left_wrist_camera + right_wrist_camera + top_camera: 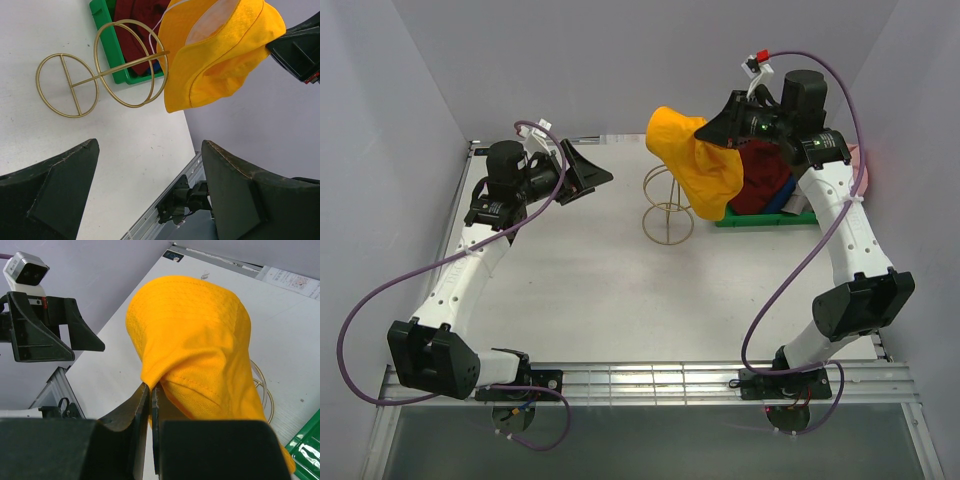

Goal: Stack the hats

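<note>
– up at one o'clock over the bench [570, 280], what has the right hand [708, 133] got?
– the yellow hat [698, 165]. its jaws are pinched tight on a fold of the cloth, and the hat hangs from them in the air, clear of the bench.
– where is that against the stand [667, 207]?
– above it, a little to the three o'clock side. in the top view the hat overlaps the stand's upper ring; whether they touch i cannot tell.
– and the other hats?
– a dark red hat [760, 178] lies in the green bin [745, 222] at two o'clock, just behind the yellow one. a strip of blue hat [782, 203] shows at the bin's near side. a bit of pink hat [861, 160] peeks past the right arm at three o'clock, mostly hidden.
– the left hand [588, 175]?
– at ten o'clock, raised off the bench, jaws spread wide, holding nothing. it points toward three o'clock, at stand and hat, well apart from both.
– does its wrist camera agree?
– yes: its fingers [50, 190] frame the view with a broad gap, and stand, bin and yellow hat sit beyond.
– and the right wrist view?
– the fingertips [142, 405] meet on yellow cloth, the crown bulging away from them.
</note>
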Controlling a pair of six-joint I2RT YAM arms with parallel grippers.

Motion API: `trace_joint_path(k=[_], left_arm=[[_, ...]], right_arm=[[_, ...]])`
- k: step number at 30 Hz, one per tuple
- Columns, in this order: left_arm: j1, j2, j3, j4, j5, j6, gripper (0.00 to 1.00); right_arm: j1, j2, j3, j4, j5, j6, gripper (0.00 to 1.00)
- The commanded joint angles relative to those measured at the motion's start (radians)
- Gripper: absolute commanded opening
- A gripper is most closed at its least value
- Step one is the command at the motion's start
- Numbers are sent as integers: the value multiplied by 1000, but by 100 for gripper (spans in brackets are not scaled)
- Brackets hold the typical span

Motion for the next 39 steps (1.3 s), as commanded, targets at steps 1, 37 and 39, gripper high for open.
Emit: trace_joint_path(k=[1, 37, 39], left_arm=[[-6, -23, -9, 0, 6, 2, 93], [-20, 36, -29, 36, -5, -25, 93], [-21, 46, -31, 43, -9, -30, 93]], right_arm=[[-5, -48, 19, 76, -39, 19, 8], [63, 91, 0, 67, 142, -30, 8], [84, 119, 22, 44, 171, -46, 9]])
